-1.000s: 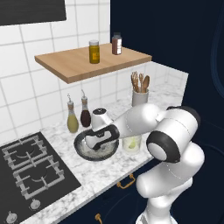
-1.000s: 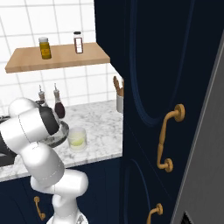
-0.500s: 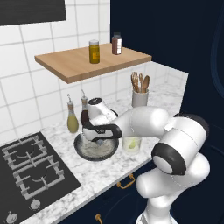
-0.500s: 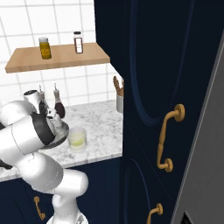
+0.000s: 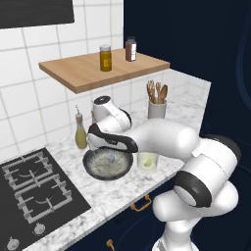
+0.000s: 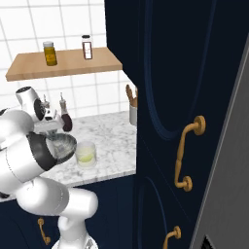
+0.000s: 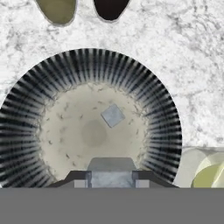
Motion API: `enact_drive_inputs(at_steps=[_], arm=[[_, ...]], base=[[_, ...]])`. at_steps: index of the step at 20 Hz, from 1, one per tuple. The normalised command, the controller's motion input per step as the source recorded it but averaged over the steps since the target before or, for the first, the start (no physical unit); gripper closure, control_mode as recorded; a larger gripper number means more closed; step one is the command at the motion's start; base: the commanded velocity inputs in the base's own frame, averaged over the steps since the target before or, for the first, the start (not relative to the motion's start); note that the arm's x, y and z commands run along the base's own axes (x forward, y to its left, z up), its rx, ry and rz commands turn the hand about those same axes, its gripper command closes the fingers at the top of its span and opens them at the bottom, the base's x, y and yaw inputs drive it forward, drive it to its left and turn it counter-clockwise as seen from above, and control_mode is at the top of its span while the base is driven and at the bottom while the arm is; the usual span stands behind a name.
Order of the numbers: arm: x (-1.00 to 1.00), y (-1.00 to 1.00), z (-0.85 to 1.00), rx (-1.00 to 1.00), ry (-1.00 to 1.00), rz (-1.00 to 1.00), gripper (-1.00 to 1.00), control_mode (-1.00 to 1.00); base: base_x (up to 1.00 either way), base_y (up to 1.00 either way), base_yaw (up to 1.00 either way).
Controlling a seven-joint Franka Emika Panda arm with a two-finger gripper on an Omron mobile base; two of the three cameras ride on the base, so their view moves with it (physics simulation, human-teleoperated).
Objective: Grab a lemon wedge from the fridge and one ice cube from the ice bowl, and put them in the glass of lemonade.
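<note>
The ice bowl (image 7: 157, 127) fills the hand view, dark ribbed rim and pale speckled inside, with one ice cube (image 7: 113, 115) lying near its middle. My gripper (image 7: 111, 179) hangs just above the bowl (image 5: 107, 165), shut on a second pale ice cube (image 7: 111, 168) held between the fingertips. In the left base view the gripper (image 5: 112, 156) points down over the bowl's centre. The glass of lemonade (image 5: 147, 161) stands just right of the bowl, with a yellow-green lemon wedge (image 7: 211, 176) in it; the same glass (image 6: 86, 154) shows in the right base view. The fridge (image 6: 228, 160) is a grey edge at far right.
Two thin-necked bottles (image 5: 81, 134) stand behind the bowl against the tiled wall. A utensil holder (image 5: 157, 108) sits at the back right. A wooden shelf (image 5: 103, 71) with two jars hangs overhead. The stove (image 5: 34, 188) lies left; navy cabinets (image 6: 170, 97) rise at right.
The hand has risen out of the bowl while the elbow and forearm swung out and lower across the counter's front. The grip has not changed.
</note>
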Motion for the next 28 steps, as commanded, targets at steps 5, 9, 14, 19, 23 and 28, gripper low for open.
enact_drive_inputs(at_steps=[5,9,14,19,23,28], arm=[[-0.14,0.0,0.13,0.03,-0.09,0.0,1.0,-1.0],[-0.16,-0.2,0.07,0.05,-0.02,0.0,1.0,-1.0],[-0.34,-0.88,0.28,0.04,0.0,-0.02,1.0,-1.0],[-0.15,-1.0,0.16,0.04,0.05,-0.05,1.0,-1.0],[0.04,-0.73,-0.05,0.1,0.32,-0.01,1.0,-1.0],[0.12,-0.31,-0.12,0.04,0.1,0.0,1.0,-1.0]], base=[[0.0,0.0,0.0],[0.0,0.0,0.0],[0.0,0.0,0.0],[0.0,0.0,0.0],[0.0,0.0,0.0],[0.0,0.0,0.0]])
